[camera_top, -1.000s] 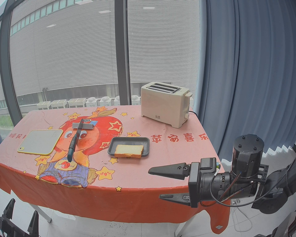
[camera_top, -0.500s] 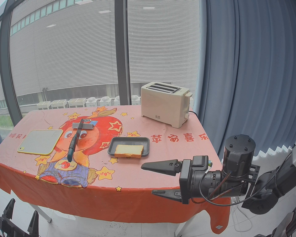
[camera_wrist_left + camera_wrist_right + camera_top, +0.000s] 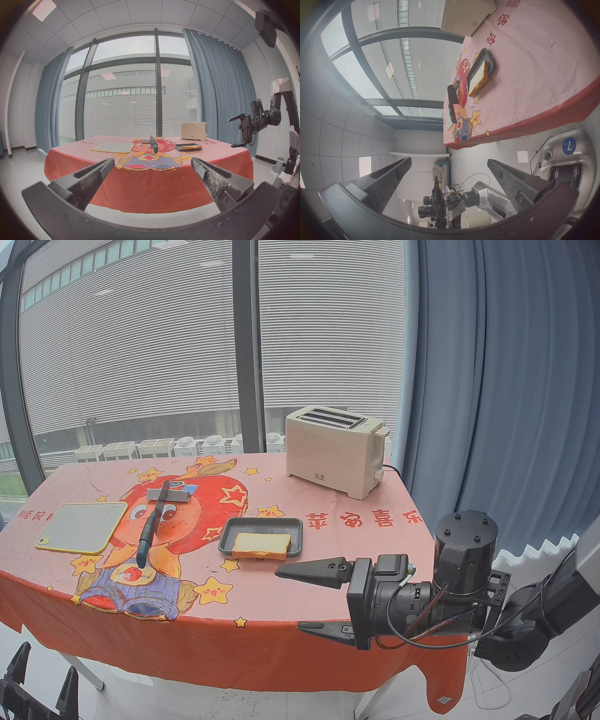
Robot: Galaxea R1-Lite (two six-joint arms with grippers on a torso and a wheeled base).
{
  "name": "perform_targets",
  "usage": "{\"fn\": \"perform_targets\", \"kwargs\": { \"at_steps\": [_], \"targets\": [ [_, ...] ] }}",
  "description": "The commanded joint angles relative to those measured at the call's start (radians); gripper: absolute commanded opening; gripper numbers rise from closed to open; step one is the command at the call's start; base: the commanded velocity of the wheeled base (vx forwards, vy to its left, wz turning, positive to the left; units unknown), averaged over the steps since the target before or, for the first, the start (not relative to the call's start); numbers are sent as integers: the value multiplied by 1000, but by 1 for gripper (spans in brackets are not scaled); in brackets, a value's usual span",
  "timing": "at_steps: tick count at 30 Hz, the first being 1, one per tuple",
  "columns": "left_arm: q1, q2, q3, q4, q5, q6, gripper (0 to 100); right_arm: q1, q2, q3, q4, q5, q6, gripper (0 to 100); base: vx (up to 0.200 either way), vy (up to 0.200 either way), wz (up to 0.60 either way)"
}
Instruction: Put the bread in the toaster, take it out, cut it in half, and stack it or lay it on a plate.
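Observation:
A slice of bread (image 3: 261, 545) lies in a dark tray (image 3: 230, 534) near the table's middle, also seen as bread (image 3: 478, 79) and bread (image 3: 189, 146) from the wrists. The cream toaster (image 3: 334, 449) stands at the back right. A knife (image 3: 150, 525) with a dark handle rests left of the tray, beside a pale cutting board (image 3: 82, 527). My right gripper (image 3: 295, 598) hangs open and empty over the table's front right edge, pointing left, a short way from the tray. My left gripper (image 3: 150, 178) is open, low and well in front of the table.
A pink cartoon tablecloth (image 3: 281, 602) with a red-orange border covers the table and drapes over its front edge. Windows and a blue curtain (image 3: 500, 377) stand behind and to the right. Bare cloth lies between the tray and the toaster.
My right arm has moved left and a little toward the tray, its fingers staying open. Nothing on the table has shifted.

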Motion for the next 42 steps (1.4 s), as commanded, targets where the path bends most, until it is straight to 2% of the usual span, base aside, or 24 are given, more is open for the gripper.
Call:
{"fn": "perform_targets", "kwargs": {
  "at_steps": [1, 42],
  "targets": [
    [0, -13, 18, 0, 0, 0, 100, -1, 12, -9, 0, 0, 3, 100, 0, 0, 0],
    [0, -15, 18, 0, 0, 0, 100, -31, 133, -150, 6, -2, 7, 100, 0, 0, 0]
  ]
}}
